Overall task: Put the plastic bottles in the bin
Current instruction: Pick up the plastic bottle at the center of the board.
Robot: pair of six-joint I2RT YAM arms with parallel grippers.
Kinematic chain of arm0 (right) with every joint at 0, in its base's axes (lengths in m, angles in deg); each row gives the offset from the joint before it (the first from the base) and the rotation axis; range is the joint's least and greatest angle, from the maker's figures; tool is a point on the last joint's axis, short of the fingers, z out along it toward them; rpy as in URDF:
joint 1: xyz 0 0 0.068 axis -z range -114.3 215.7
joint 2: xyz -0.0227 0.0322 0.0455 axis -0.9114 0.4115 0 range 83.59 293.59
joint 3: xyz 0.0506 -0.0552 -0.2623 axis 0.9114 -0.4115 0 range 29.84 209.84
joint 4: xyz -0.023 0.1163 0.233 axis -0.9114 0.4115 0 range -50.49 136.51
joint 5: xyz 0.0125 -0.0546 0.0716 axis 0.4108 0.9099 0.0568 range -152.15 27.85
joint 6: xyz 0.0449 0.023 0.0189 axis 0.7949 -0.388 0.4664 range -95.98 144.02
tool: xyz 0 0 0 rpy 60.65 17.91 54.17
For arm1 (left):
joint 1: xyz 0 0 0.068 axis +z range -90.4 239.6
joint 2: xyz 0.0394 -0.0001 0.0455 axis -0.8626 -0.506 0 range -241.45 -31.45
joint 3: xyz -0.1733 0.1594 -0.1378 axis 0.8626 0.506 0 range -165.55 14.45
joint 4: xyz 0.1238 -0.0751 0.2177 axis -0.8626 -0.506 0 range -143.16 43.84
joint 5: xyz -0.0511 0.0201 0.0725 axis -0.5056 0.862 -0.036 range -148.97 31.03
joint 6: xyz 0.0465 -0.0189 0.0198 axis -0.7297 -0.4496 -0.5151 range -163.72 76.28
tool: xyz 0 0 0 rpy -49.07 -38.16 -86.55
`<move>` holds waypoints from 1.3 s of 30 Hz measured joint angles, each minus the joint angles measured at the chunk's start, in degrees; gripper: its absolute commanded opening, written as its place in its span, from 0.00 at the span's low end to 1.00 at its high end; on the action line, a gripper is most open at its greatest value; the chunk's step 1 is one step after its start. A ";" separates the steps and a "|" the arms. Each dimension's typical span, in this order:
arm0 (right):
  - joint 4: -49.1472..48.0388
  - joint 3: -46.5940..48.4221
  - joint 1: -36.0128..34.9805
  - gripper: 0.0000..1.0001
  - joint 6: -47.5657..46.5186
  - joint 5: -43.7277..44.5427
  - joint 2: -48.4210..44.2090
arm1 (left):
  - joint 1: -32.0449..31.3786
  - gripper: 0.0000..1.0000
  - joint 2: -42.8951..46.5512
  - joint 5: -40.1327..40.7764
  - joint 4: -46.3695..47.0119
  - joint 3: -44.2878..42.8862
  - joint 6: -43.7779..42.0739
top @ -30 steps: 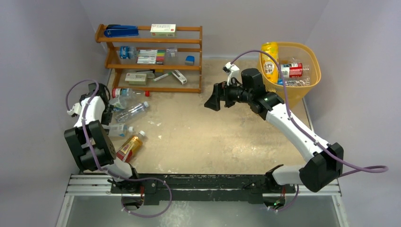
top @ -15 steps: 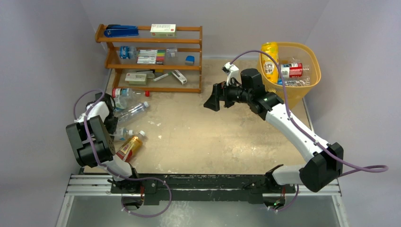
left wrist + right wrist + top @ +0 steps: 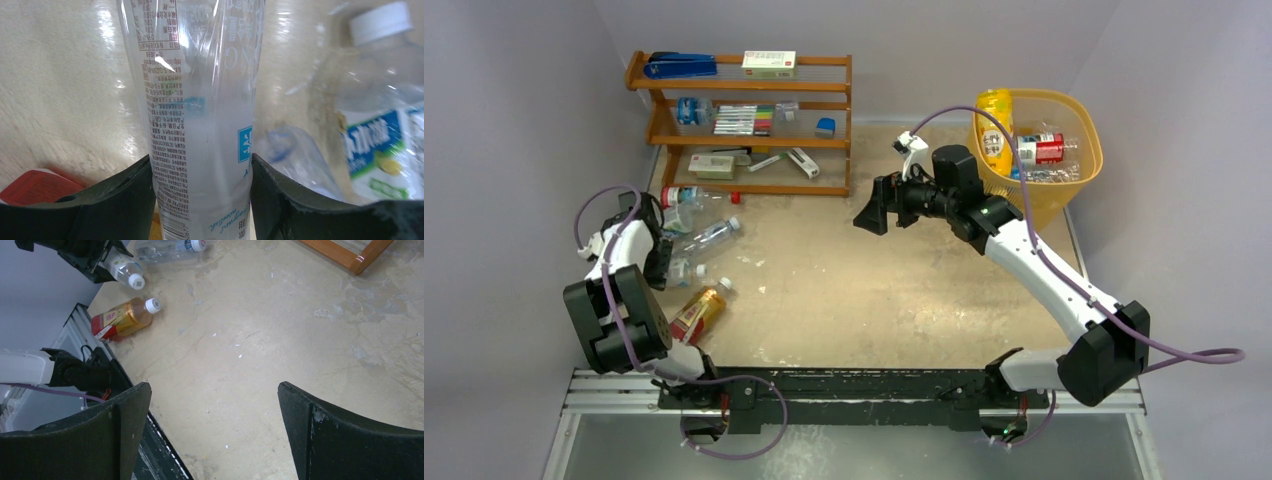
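My left gripper (image 3: 201,165) is shut on a clear plastic bottle (image 3: 200,100) with a printed label, both fingers pressed against its sides. From above, that gripper (image 3: 662,266) sits low at the table's left edge, the bottle's white cap (image 3: 697,270) pointing right. Loose plastic bottles lie around it: an amber one (image 3: 699,311), a clear one (image 3: 705,235) and another (image 3: 686,195) by the shelf. The yellow-orange bin (image 3: 1079,125) stands at the back right with several bottles inside. My right gripper (image 3: 871,208) hangs open and empty over mid-table, left of the bin.
A brown wooden shelf rack (image 3: 742,120) with markers, a stapler and small boxes stands at the back left. In the left wrist view a bottle with a blue-green label and white cap (image 3: 382,115) lies close on the right. Grey walls close in both sides.
My left gripper has shut on the clear bottle, and the left arm's wrist has shifted slightly. The right arm has barely moved.
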State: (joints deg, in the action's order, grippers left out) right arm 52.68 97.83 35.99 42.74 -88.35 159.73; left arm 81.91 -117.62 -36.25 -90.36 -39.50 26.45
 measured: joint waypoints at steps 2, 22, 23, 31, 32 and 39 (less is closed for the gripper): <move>-0.04 0.00 -0.02 1.00 0.15 0.00 0.00 | -0.57 0.48 1.46 -1.25 -0.11 -0.72 -0.90; -1.64 -2.01 -0.39 1.00 4.42 -1.03 -2.25 | -29.94 0.49 17.81 -16.55 7.39 -9.25 -11.45; -1.99 -2.01 -0.39 1.00 4.96 -1.27 -2.54 | -30.88 0.50 18.95 -18.16 8.79 -8.57 -12.20; -3.93 -2.01 -0.37 1.00 9.27 -1.55 -3.56 | -39.85 0.51 20.81 -27.65 15.67 -7.67 -17.90; -4.11 -2.01 -0.20 1.00 9.99 -1.88 -3.56 | -41.07 0.51 20.81 -28.59 16.87 -7.26 -18.60; -7.10 -2.16 4.31 1.00 14.38 -7.08 -5.55 | -49.27 0.52 20.81 -34.73 23.43 -3.80 -21.40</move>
State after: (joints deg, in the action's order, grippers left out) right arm 45.58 95.67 40.29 57.13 -95.43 154.17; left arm 32.64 -96.82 -70.98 -66.93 -43.31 5.05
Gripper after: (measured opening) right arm 0.998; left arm 0.595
